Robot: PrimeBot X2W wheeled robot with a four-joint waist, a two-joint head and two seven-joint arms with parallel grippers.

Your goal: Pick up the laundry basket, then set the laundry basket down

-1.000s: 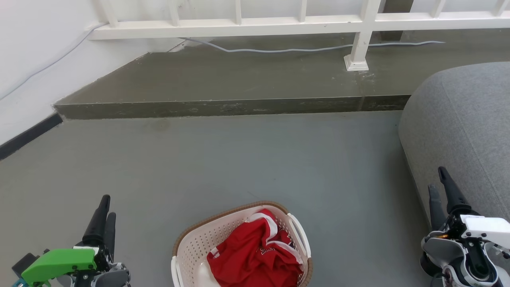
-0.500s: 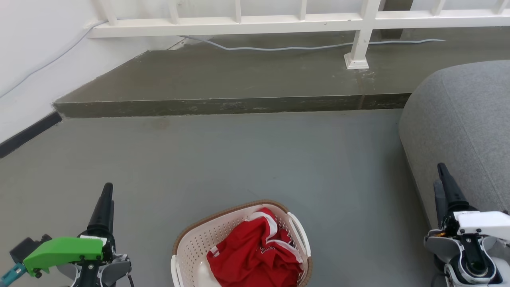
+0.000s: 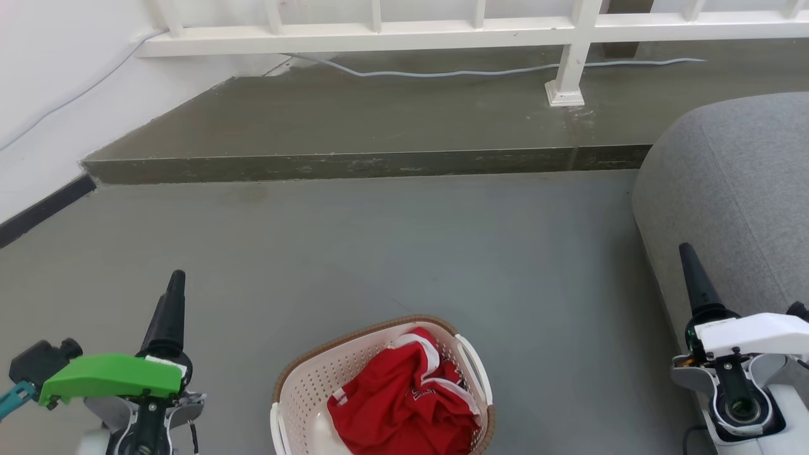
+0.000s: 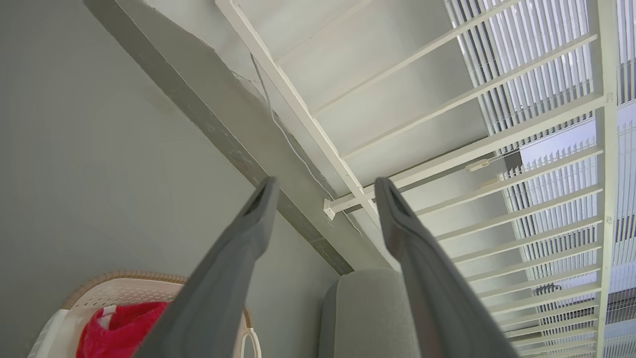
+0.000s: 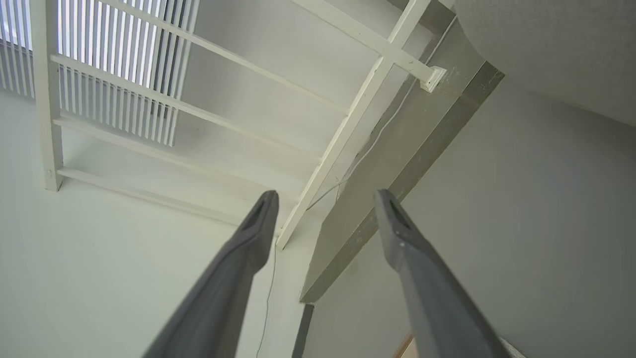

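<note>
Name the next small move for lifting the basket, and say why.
Probably lower the left claw and right claw and bring them inward toward the laundry basket's white side handles. Both claws are open, empty and apart from the basket, which sits on the floor between them.

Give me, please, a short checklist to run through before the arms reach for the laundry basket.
1. The left gripper is open, nothing between its fingers: ok.
2. The right gripper is open, nothing held: ok.
3. The laundry basket stands upright on the floor: ok.
4. The right handle is uncovered: ok. The left handle is partly cut off by the picture's edge: cannot tell.
5. The red garment lies inside the basket: ok.
6. The right gripper is apart from the grey sofa: cannot tell.
</note>
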